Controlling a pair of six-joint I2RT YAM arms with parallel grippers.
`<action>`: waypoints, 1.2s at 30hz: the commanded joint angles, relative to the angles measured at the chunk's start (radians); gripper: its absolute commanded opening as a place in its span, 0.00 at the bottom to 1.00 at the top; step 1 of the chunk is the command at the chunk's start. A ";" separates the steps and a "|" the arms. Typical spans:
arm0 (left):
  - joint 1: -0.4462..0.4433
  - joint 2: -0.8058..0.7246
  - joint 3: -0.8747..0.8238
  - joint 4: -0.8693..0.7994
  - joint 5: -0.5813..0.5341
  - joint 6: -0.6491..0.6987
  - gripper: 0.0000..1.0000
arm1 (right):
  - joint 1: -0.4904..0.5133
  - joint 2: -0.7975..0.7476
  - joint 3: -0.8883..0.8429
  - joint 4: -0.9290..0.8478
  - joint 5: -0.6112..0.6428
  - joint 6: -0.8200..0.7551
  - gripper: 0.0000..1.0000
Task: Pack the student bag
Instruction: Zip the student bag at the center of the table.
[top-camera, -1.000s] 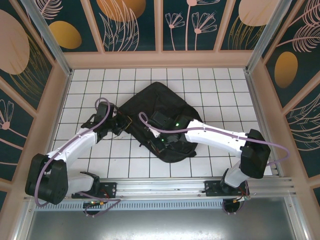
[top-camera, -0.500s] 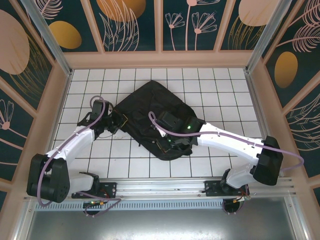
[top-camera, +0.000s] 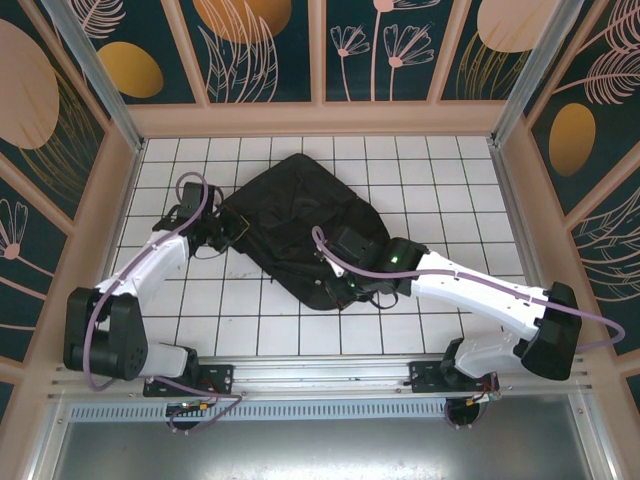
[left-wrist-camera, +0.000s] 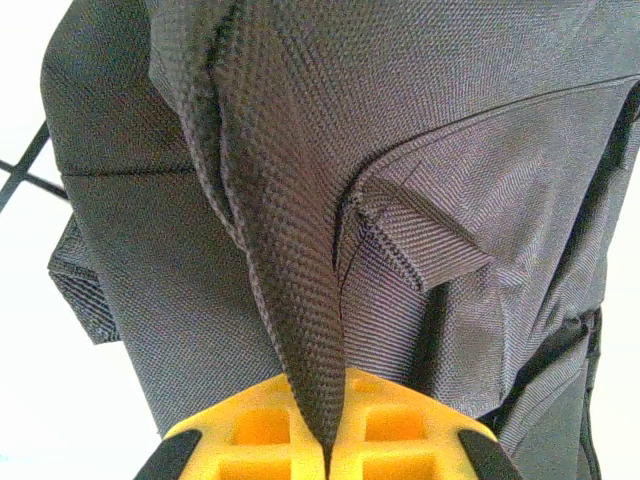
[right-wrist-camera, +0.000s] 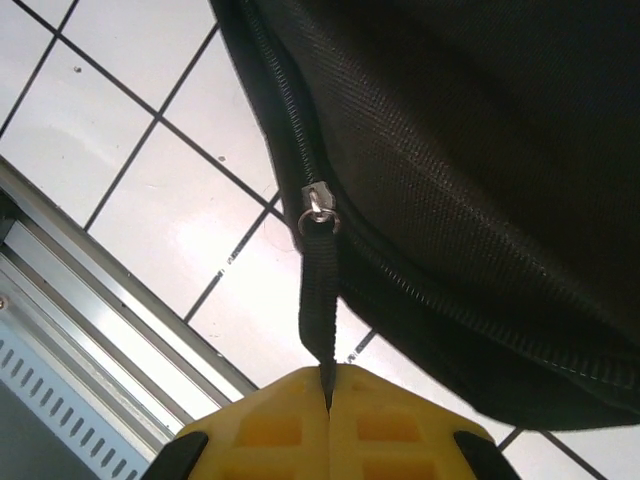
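Student bag (top-camera: 300, 220) lies slumped mid-counter (top-camera: 200, 320) on white tiles. Left tool (left-wrist-camera: 325, 445) is clenched on a pinch of its fabric at the bag's left edge; right tool (right-wrist-camera: 328, 390) is clenched on the zipper pull strap (right-wrist-camera: 320, 300) at its near edge

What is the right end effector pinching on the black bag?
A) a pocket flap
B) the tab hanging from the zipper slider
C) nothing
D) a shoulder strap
B: the right end effector is shut on the black pull tab hanging from the metal zipper slider of the student bag.
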 joint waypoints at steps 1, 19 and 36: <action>0.017 0.066 0.110 0.060 -0.032 0.064 0.00 | 0.009 -0.005 0.015 -0.003 -0.029 -0.002 0.00; 0.015 -0.182 0.036 -0.157 -0.047 -0.034 0.53 | -0.016 0.438 0.539 0.184 -0.113 0.044 0.00; -0.068 -0.296 -0.199 -0.052 0.031 -0.172 0.29 | 0.007 0.411 0.400 0.288 -0.157 0.095 0.00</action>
